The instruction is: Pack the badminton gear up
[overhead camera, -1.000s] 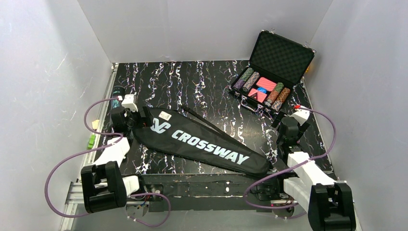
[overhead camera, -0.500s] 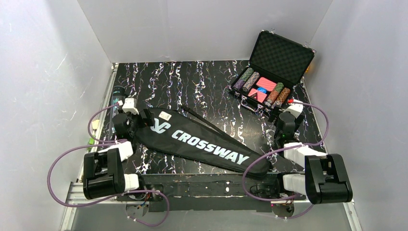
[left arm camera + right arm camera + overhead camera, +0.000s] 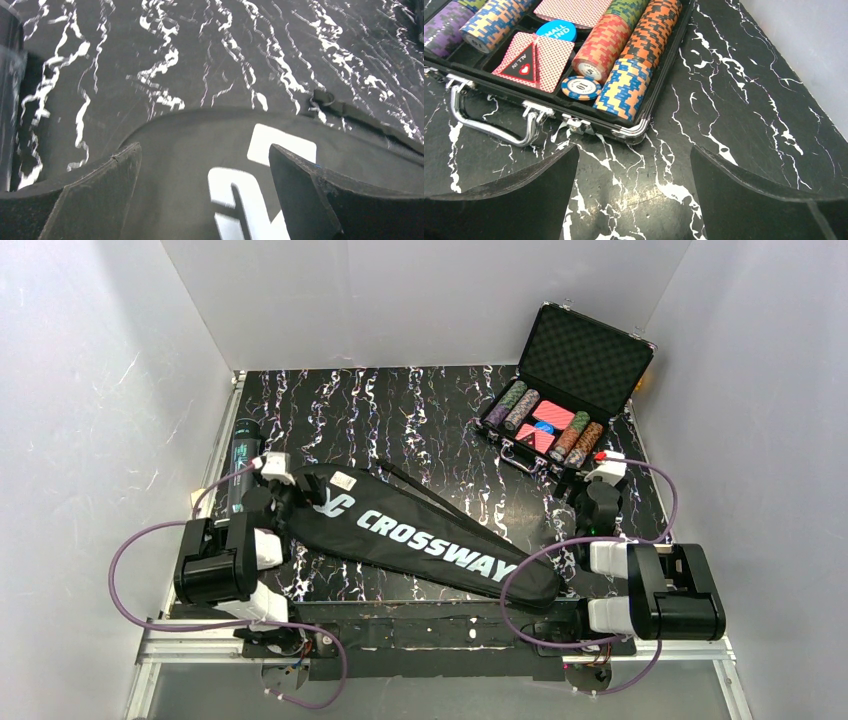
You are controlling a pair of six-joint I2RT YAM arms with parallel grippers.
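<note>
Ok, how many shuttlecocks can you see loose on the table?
0. None shows on the table in any view. Some may be hidden inside the CROSSWAY bag lying diagonally across it, or in the tube by the table's left edge.

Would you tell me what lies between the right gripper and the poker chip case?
Only bare marbled tabletop; the right wrist view shows it.
</note>
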